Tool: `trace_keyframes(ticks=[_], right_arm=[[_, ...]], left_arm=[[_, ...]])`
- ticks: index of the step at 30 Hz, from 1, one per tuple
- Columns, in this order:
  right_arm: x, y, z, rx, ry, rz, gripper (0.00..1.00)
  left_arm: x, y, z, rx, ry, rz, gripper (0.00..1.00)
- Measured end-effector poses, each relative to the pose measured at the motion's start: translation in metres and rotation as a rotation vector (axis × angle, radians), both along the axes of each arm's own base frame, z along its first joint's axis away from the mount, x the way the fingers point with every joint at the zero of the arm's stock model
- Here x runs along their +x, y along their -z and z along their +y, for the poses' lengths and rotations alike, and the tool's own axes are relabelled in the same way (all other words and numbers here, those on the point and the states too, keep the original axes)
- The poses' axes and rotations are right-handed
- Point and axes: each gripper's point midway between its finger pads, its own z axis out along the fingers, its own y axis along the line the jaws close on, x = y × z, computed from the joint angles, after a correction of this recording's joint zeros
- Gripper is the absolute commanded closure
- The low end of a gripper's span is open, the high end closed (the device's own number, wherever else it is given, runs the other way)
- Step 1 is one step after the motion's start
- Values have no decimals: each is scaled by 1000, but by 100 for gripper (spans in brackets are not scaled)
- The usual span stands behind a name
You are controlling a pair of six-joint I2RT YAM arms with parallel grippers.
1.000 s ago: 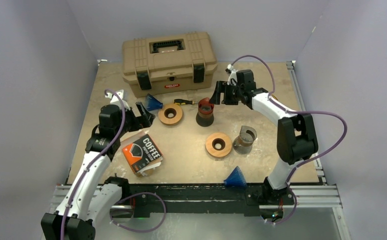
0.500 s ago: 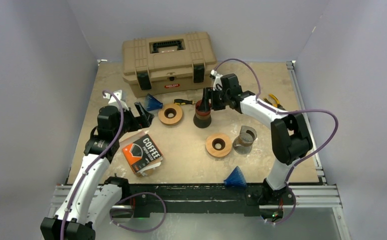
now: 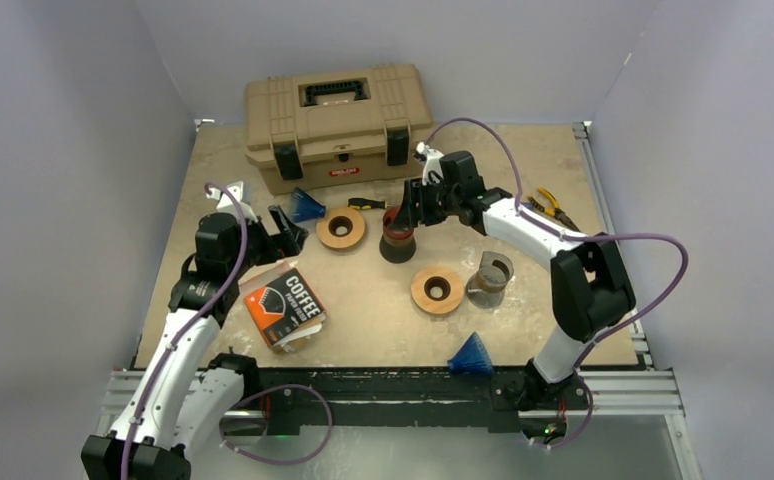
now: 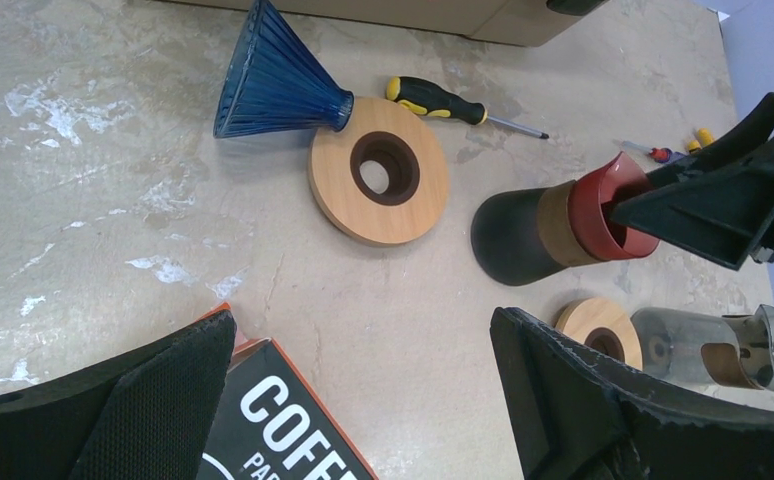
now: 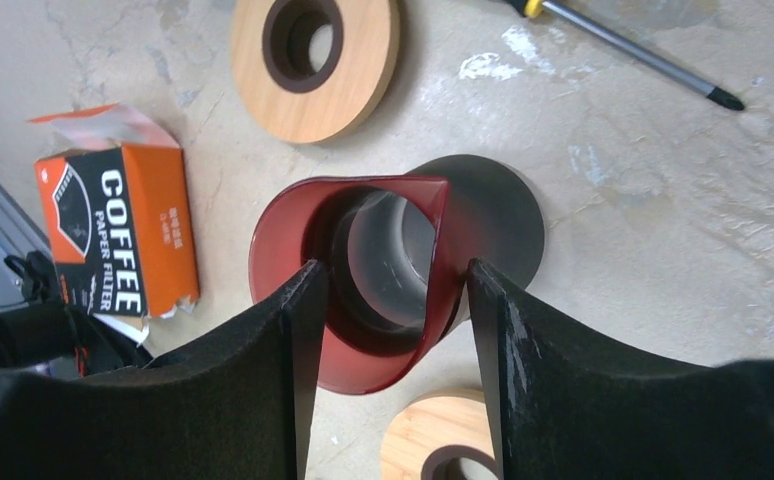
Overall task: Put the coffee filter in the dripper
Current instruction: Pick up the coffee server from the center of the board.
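The red-rimmed dark conical dripper (image 3: pixel 397 243) could be toppled if squeezed off-centre by the half-closed right gripper (image 5: pixel 391 268), contact unclear; the left gripper (image 4: pixel 360 325) is held wide, empty.

Site: robot lab test cell | Evidence: left arm (image 3: pixel 178 345) and right arm (image 3: pixel 583 280) mounted on aluminium rail (image 3: pixel 633 405) at table (image 3: pixel 363 300) edge; plain walls (image 3: pixel 63 100) on 3 sides; staged props: toolbox (image 3: pixel 338 125), coffee filter box (image 3: pixel 283 305)

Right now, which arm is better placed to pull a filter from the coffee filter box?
Left. The left claw, open, sits beside the coffee filter box; the right claw straddles the rim of the red-topped vessel, farther away.
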Motion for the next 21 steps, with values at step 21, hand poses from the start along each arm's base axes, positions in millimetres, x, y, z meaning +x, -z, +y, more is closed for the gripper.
trace_keyframes(ticks=[21], right_arm=[[-20, -6, 1, 21, -59, -11, 62]], left_arm=[[1, 14, -5, -6, 23, 54, 1]])
